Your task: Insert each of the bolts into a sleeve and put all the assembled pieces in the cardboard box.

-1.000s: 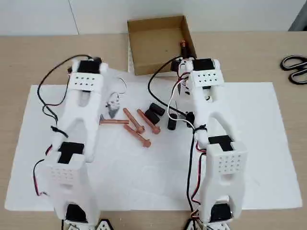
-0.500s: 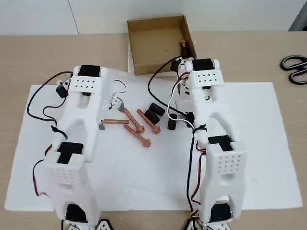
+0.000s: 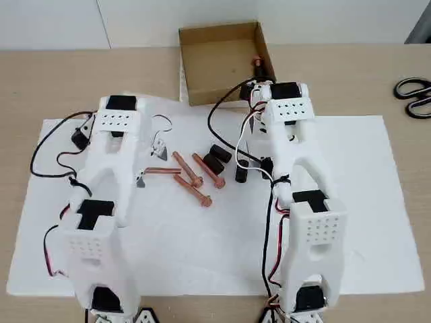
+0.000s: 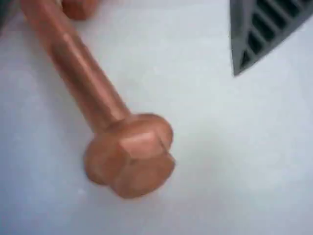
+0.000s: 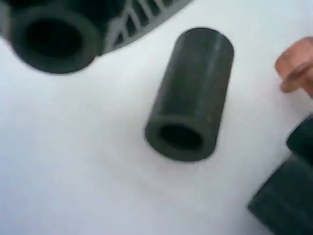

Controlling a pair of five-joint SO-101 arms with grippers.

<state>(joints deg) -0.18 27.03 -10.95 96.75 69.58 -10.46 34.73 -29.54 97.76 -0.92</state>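
Left claw (image 3: 151, 163) has slid toward 6 o'clock, now released, astride a bolt (image 3: 163, 171) head. Right claw (image 3: 251, 126): grip unreadable, cannot tell.

A light wooden table (image 3: 40, 81) runs from edge to edge. A big white sheet (image 3: 202, 256) lies flat across its middle, reaching from 9 o'clock to 3 o'clock and down to 6. Out at 2 o'clock, on bare wood off the sheet, sits a pair of black-handled scissors (image 3: 416, 97), blades out of sight. Past the table at 12 o'clock is what looks like a white wall (image 3: 135, 20).
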